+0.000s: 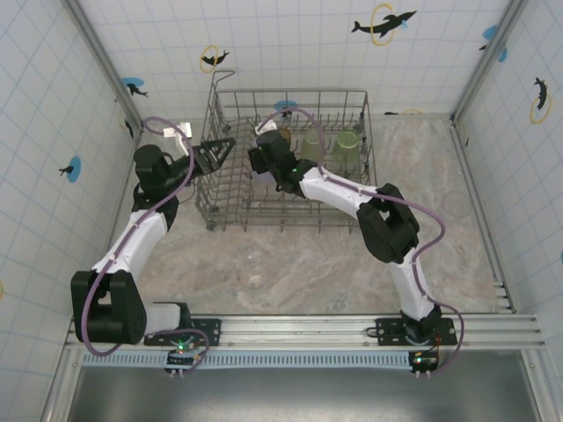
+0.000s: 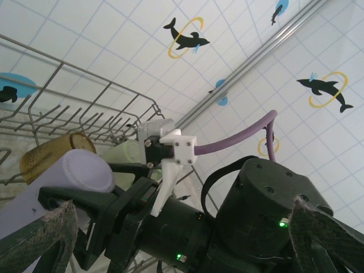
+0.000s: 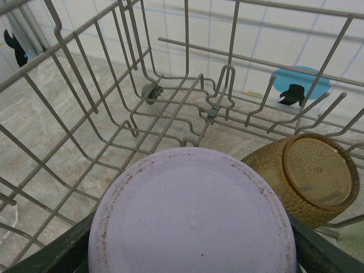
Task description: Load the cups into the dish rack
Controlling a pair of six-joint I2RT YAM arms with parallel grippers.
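Observation:
The grey wire dish rack (image 1: 225, 207) stands at the back of the table. My right gripper (image 3: 193, 257) is inside it, shut on the lavender cup (image 3: 193, 222), whose flat base faces the camera; dark fingers (image 3: 54, 253) press both its sides. An amber-brown cup (image 3: 310, 176) lies tilted just right of it, also seen from the left wrist (image 2: 48, 154) behind the lavender cup (image 2: 79, 173). Two pale green cups (image 1: 311, 145) (image 1: 348, 146) stand further right in the rack. My left gripper (image 1: 216, 151) hangs open at the rack's left wall, holding nothing.
Tiled walls with dolphin stickers enclose the table on three sides. The rack's upright tines (image 3: 219, 94) and side wires (image 3: 74, 62) surround the held cup closely. Bare marbled tabletop (image 1: 299, 259) stretches in front of the rack.

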